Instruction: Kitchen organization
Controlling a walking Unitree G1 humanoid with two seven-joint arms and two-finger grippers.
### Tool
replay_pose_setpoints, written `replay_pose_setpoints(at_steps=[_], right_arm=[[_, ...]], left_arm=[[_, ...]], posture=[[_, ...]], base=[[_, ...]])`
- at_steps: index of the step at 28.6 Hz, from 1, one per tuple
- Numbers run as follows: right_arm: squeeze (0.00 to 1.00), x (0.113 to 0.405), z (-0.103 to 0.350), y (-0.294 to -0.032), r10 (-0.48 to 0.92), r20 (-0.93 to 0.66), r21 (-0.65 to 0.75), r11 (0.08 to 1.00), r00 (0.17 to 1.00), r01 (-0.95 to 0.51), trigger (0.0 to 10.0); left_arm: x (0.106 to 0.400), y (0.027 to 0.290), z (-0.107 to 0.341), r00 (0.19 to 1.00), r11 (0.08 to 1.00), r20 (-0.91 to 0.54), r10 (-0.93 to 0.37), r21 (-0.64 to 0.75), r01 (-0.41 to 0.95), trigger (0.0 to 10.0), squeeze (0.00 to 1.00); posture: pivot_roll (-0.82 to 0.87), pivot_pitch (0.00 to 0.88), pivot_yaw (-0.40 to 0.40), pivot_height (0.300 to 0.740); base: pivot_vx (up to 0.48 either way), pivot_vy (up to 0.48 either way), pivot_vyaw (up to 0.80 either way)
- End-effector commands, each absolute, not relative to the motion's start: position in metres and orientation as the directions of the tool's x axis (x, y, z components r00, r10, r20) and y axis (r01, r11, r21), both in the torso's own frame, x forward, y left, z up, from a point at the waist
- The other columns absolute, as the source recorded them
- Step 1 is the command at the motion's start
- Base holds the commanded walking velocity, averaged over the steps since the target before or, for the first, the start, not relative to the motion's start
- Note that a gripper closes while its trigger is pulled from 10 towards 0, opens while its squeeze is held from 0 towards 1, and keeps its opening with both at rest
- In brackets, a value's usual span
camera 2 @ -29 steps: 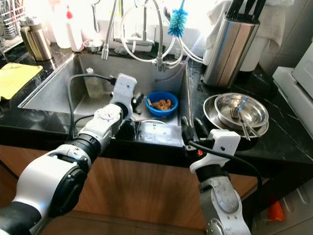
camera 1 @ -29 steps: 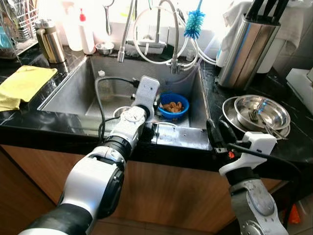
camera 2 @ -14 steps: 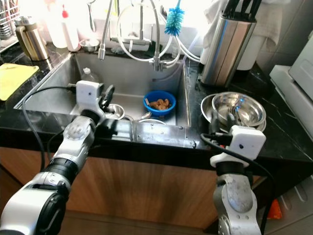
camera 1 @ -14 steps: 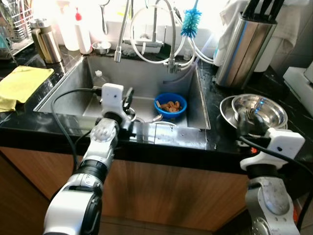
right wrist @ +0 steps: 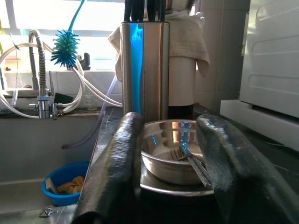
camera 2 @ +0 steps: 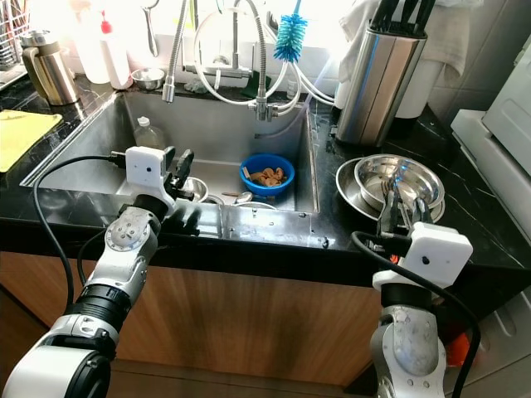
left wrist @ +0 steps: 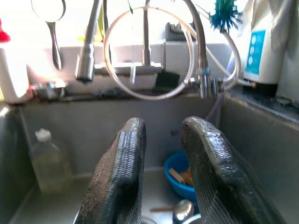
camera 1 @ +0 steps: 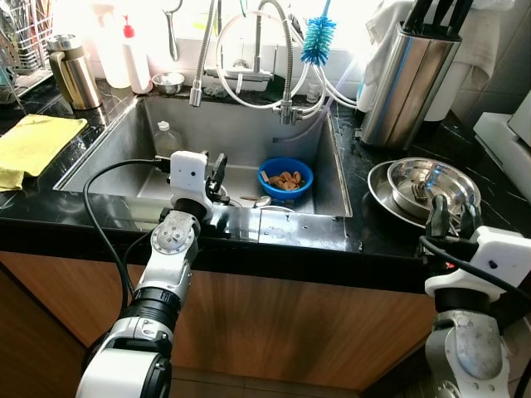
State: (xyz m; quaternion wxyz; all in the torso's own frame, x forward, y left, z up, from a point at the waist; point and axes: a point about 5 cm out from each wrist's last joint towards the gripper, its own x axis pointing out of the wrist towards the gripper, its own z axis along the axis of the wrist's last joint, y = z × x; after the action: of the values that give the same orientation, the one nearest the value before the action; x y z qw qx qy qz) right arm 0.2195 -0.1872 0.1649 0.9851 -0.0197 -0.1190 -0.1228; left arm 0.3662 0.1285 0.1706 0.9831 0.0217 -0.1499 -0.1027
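Seen from the head camera: a steel sink (camera 1: 112, 153) across the upper middle of the frame, set in a black counter (camera 1: 50, 203). Left gripper (camera 1: 217, 172) raised at the sink's front edge, left of centre, fingers (left wrist: 122, 177) parted by a narrow gap and holding nothing. Beyond it in the basin, a blue bowl (camera 1: 286, 177) with brownish scraps, near the right wall, and a spoon (camera 1: 259, 201) lying just in front of the bowl. Clear bottle (camera 1: 165, 139) standing upright in the basin's far left corner. Tap (camera 1: 278, 58) with looped hoses behind the sink, a blue brush (camera 1: 317, 37) hanging beside it.

Right gripper (camera 1: 448, 217) at the lower right of the frame, above the counter's front edge, fingers (right wrist: 114, 163) spread apart and empty. Directly beyond it, a steel bowl (camera 1: 433, 187) stacked on a wider steel dish, with a fork (right wrist: 188, 157) lying inside. Behind these, upper right, a tall steel knife block (camera 1: 405, 70). Yellow cloth (camera 1: 33, 143) on the counter at far left, a brass-coloured flask (camera 1: 70, 70) behind it.
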Motion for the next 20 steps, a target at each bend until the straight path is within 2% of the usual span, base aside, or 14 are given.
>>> replay_pose_setpoints(at_steps=[1,2,3,20], right_arm=[[1.00,0.216,0.171,-0.188,-0.250,0.265,-0.015,0.965,0.931,0.263,10.0],[0.87,0.216,0.169,-0.188,-0.254,0.255,-0.025,0.963,0.933,0.269,10.0],[0.00,0.216,0.167,-0.188,-0.256,0.250,-0.038,0.961,0.934,0.274,10.0],[0.00,0.215,0.151,-0.194,-0.328,0.198,0.003,0.942,0.924,0.334,10.0]], left_arm=[[0.365,0.124,0.172,0.932,0.975,0.288,-0.222,0.068,0.211,10.0,0.00],[0.365,0.123,0.171,0.933,0.974,0.281,-0.225,0.065,0.215,10.0,0.00],[0.364,0.122,0.170,0.934,0.974,0.277,-0.227,0.063,0.217,10.0,0.00],[0.361,0.121,0.167,0.940,0.974,0.254,-0.229,0.053,0.222,10.0,0.00]], posture=[[0.07,0.039,-0.065,0.740],[0.06,0.046,-0.066,0.740],[0.06,0.046,-0.066,0.740],[0.07,0.058,-0.072,0.740]], base=[[0.000,0.000,0.00],[0.000,0.000,0.00],[0.000,0.000,0.00],[0.000,0.000,0.00]])
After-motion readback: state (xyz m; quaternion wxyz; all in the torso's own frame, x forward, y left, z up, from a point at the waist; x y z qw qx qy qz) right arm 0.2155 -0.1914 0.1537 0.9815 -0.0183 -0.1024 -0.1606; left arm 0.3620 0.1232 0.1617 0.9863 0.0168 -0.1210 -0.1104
